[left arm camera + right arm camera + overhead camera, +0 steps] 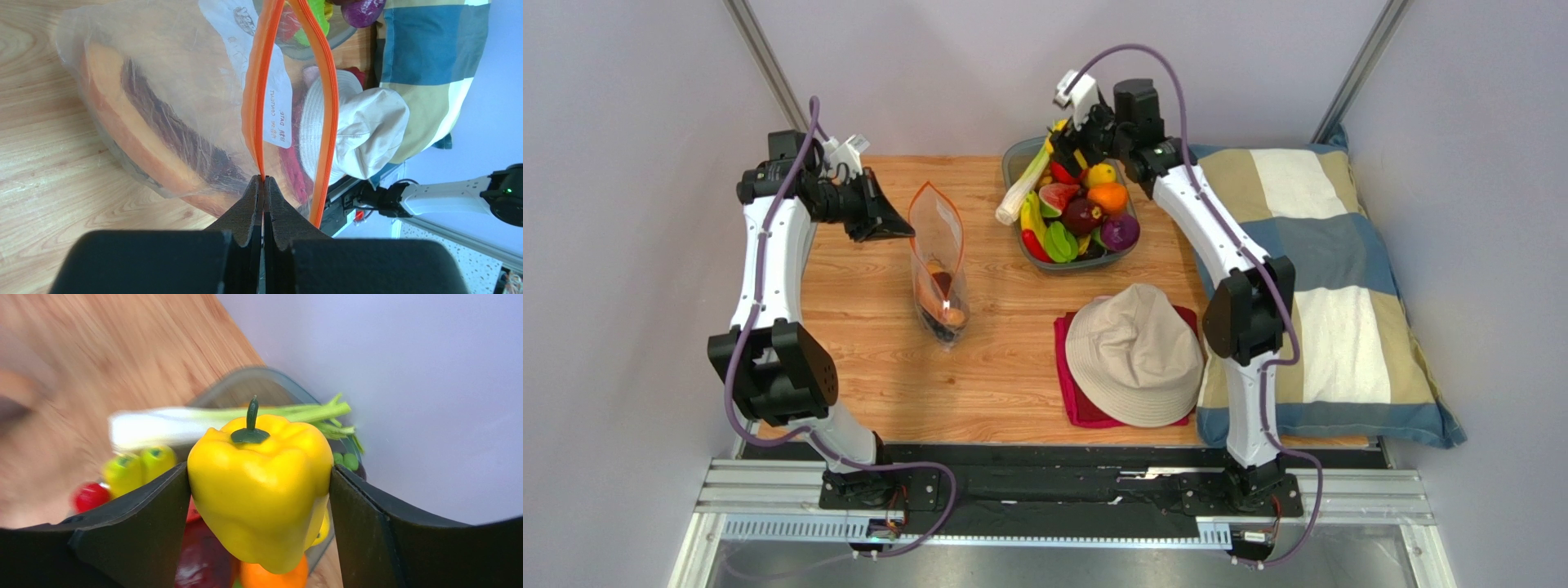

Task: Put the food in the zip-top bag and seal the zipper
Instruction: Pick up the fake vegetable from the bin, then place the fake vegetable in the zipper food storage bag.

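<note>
On the bench (1001,355), the partly filled, unsealed bag (938,257) is pinched by the left end effector (264,180), a pepper (270,459) clamped in the right end effector (259,490).

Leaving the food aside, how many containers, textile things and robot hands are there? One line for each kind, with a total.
Containers: 2, the bag and the bowl
Textiles: 3, the hat, the red cloth, the pillow
Hands: 2, the left hand pinching the bag, the right hand holding a pepper
Total: 7
</note>
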Robot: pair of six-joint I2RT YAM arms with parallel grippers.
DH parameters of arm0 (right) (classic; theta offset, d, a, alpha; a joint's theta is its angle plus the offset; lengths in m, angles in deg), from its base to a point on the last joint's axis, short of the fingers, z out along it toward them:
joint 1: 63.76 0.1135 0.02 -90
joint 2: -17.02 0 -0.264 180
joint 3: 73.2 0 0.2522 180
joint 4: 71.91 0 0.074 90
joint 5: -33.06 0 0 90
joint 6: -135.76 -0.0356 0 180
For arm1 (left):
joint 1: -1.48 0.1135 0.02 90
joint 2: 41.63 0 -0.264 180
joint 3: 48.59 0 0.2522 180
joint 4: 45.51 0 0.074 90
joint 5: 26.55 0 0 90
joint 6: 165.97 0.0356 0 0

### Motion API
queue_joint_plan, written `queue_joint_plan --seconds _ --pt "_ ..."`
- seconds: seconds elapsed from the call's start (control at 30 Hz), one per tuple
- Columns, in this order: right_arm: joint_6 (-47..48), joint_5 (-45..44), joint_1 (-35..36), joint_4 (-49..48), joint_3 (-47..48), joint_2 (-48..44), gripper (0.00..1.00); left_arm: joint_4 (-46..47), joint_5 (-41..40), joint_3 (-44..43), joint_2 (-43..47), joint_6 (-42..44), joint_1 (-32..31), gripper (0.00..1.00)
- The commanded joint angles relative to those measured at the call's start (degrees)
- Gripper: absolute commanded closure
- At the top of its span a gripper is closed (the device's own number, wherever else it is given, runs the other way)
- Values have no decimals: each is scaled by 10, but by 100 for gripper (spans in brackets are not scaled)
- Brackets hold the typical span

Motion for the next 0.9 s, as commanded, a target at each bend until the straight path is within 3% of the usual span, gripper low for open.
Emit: queue_joint_plan --seconds 0.0,0.1,0.13,0.23,0.5,0.87 --pt "-233 82 8 -14 31 -83 67 16 26 -8 7 6 -3 100" --pt "-429 129 23 9 72 -79 73 25 34 2 9 -6 -2 100" --pt "-469 136 28 3 67 -86 79 30 36 3 9 -13 -2 100" --pt "-586 155 60 -33 20 -110 81 40 43 7 9 -21 -2 100" --pt "-653 135 147 -73 -66 -137 82 60 60 28 13 -43 -2 100" --pt "-676 36 203 -64 -23 -41 85 75 65 41 21 -57 -1 100"
